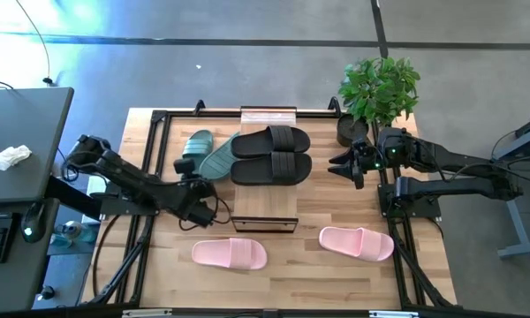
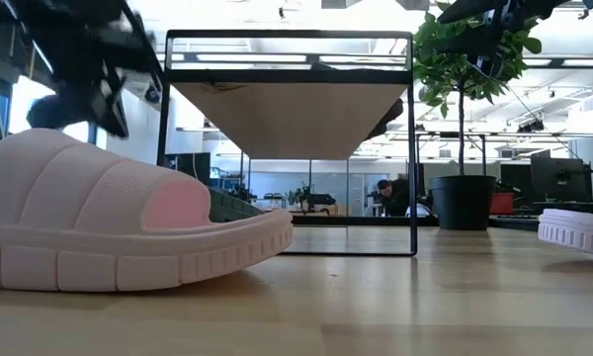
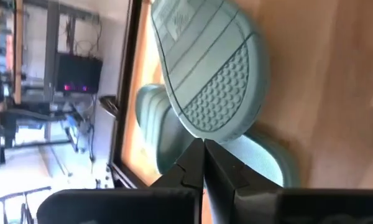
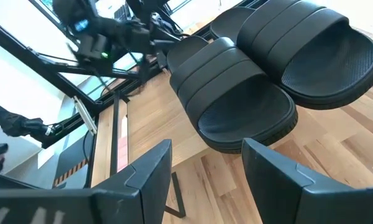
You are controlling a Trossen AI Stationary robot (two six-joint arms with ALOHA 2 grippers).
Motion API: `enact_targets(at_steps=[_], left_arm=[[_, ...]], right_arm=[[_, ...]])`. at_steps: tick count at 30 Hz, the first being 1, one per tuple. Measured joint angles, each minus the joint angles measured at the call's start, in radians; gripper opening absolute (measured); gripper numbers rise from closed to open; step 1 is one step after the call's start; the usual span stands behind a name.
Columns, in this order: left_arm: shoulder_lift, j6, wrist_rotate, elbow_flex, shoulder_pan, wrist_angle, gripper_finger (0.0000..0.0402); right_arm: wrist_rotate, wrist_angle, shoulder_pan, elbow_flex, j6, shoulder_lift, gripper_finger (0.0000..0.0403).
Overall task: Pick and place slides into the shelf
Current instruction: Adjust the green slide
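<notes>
The left gripper point(image 1: 197, 187) sits just beside the shelf's point(image 1: 267, 115) left edge, its fingers point(image 3: 202, 163) pressed fully together with nothing between them. Their tips meet right at the heel end of a green slide point(image 3: 205, 68) that lies sole-up, leaning over the second green slide point(image 3: 174, 134); whether they touch it cannot be told. Both green slides point(image 1: 210, 154) lie against the shelf's left side, next to the black pair.

The right gripper point(image 1: 352, 164) hovers off the shelf's right edge, its fingers point(image 4: 146, 168) partly open and empty, pointing at the black slides point(image 4: 261, 68). That pair point(image 1: 271, 155) rests side by side on the shelf top.

In front of the shelf, on the table point(image 1: 300, 274), lie the two pink slides, one point(image 1: 230, 253) toward the left, the other point(image 1: 357, 242) toward the right, well apart. A potted plant point(image 1: 377, 91) stands at the shelf's far right corner.
</notes>
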Motion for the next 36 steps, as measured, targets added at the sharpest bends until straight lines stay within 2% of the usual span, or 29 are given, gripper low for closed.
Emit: enact_targets(at_steps=[4,11,14,18,22,26,33,34,36], left_arm=[[-0.056,0.003,0.017,0.043,-0.05,-0.084,0.0006],[-0.166,0.043,0.102,0.027,-0.102,-0.016,0.0038],[-0.18,0.096,0.095,0.016,-0.096,-0.016,0.008],[-0.181,0.143,0.098,-0.022,-0.061,0.007,0.016],[-0.18,0.274,0.101,-0.109,-0.034,0.177,0.0235],[-0.175,0.45,0.079,-0.198,-0.031,0.371,0.0281],[-0.147,0.472,-0.11,-0.254,-0.01,0.428,0.0303],[-0.14,0.484,-0.116,-0.257,0.002,0.445,0.0303],[-0.123,0.535,-0.064,-0.272,0.034,0.501,0.0301]], right_arm=[[-0.001,0.0,0.0,0.0,0.0,0.0,0.0186],[-0.009,0.0,0.0,0.0,-0.009,0.0,0.0186],[-0.01,0.0,0.0,0.0,-0.032,0.0,0.0186],[-0.011,-0.001,0.0,0.0,-0.051,0.0,0.0186],[-0.012,-0.005,0.0,0.0,-0.069,0.0,0.0186],[-0.006,-0.005,0.0,0.0,-0.096,0.0,0.0186],[0.011,-0.003,0.0,0.0,-0.137,0.0,0.0186],[0.011,-0.003,0.0,0.0,-0.138,0.0,0.0186],[0.011,-0.003,0.0,0.0,-0.139,0.0,0.0186]])
